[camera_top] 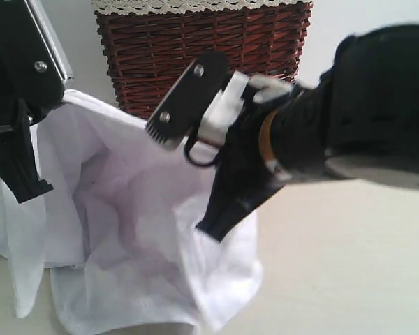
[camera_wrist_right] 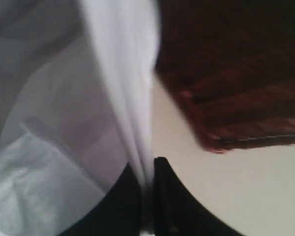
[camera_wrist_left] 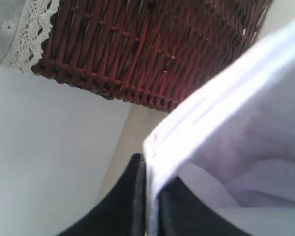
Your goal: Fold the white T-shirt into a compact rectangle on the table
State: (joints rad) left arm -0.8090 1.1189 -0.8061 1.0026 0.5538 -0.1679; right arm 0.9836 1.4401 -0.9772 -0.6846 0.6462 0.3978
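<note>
The white T-shirt (camera_top: 133, 230) is bunched and wrinkled, its upper edge lifted off the table (camera_top: 349, 265) and its lower part resting on it. My left gripper (camera_top: 31, 192) is at the shirt's left side; in the left wrist view this gripper (camera_wrist_left: 147, 174) has its jaws pinched shut on a folded edge of the T-shirt (camera_wrist_left: 246, 123). My right gripper (camera_top: 211, 229) reaches in from the right and meets the cloth's right edge. In the right wrist view it (camera_wrist_right: 147, 169) is shut on a fold of the T-shirt (camera_wrist_right: 123, 73). No red band shows.
A dark red wicker basket (camera_top: 195, 49) with white lace trim stands right behind the shirt, close to both grippers; it is also in the left wrist view (camera_wrist_left: 152, 49) and the right wrist view (camera_wrist_right: 236, 73). Bare table lies at the front right.
</note>
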